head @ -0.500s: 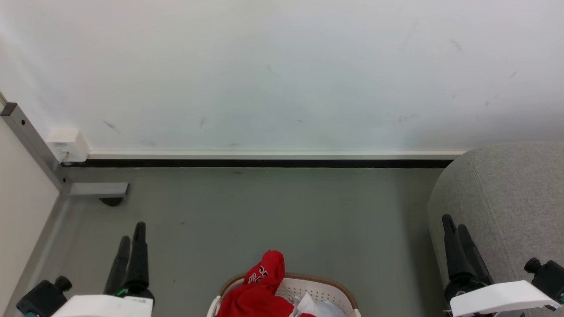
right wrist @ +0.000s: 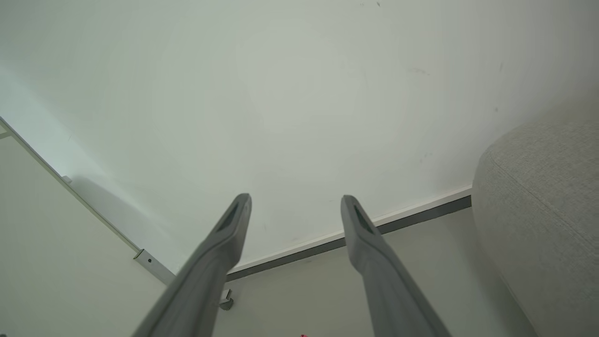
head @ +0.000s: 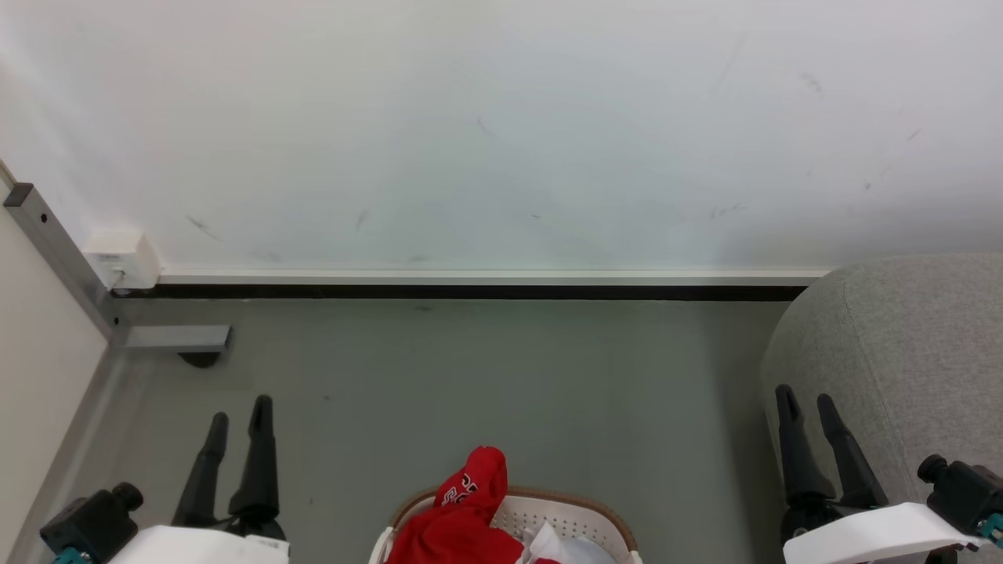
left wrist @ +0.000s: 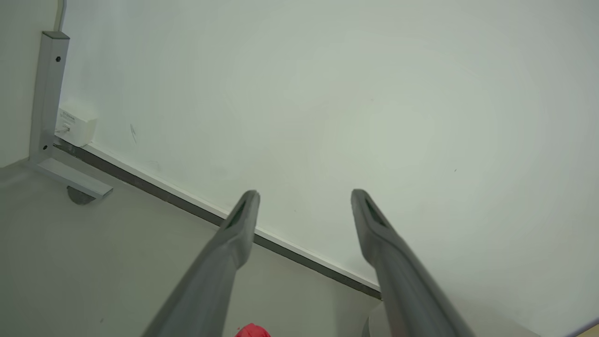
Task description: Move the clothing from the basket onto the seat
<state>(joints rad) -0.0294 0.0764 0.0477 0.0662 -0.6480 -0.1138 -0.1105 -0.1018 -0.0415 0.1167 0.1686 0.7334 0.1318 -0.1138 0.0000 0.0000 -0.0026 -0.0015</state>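
Observation:
Red clothing (head: 462, 509) with white block letters bulges over the rim of the white perforated basket (head: 584, 517) at the bottom middle of the head view; something white lies beside it in the basket. A red tip of the clothing (left wrist: 252, 331) peeks in at the left wrist view's bottom edge. The light-grey seat (head: 909, 352) fills the right side and appears again as the seat (right wrist: 543, 210). My left gripper (head: 239, 411) is open at the lower left, my right gripper (head: 805, 399) open at the lower right before the seat. Both hold nothing.
A white wall with a dark skirting strip (head: 470, 291) runs across behind the grey floor (head: 470, 376). A metal bracket foot (head: 176, 338) and a small white box (head: 121, 257) sit in the left corner by a pale partition.
Both grippers have turned slightly and are still open, as they were before. The left arm has shifted slightly right and the right arm slightly left.

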